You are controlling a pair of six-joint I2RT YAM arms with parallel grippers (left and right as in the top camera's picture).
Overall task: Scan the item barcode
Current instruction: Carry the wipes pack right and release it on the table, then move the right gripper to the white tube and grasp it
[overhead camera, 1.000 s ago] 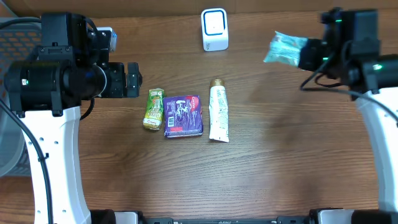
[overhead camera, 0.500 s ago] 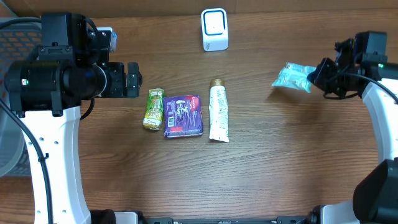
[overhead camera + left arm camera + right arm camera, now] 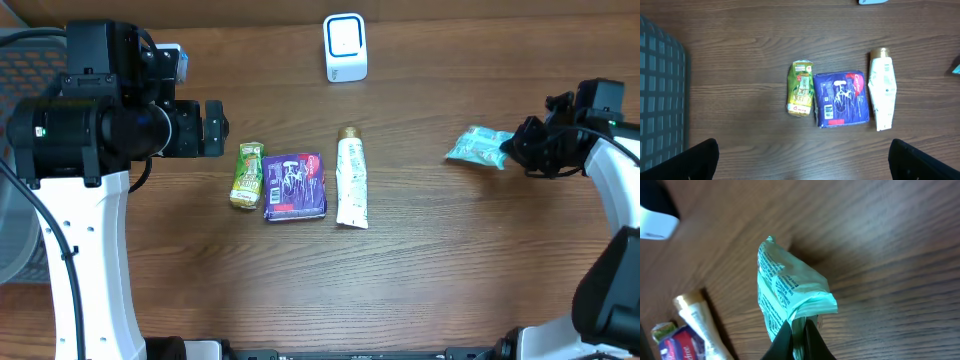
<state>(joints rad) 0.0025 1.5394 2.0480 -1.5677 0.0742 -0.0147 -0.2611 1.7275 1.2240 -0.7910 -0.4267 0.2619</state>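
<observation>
A small mint-green packet (image 3: pixel 478 148) of crinkled plastic, with fine dark print on one face, hangs at the far right of the table (image 3: pixel 450 260). The right gripper (image 3: pixel 515 150) pinches it tightly by one sealed edge. It juts out sideways toward the middle, and whether it touches the wood cannot be told. The scanner (image 3: pixel 345 47), a small white upright box with a blue-rimmed face, stands at the far edge near the centre, well apart from the packet.
</observation>
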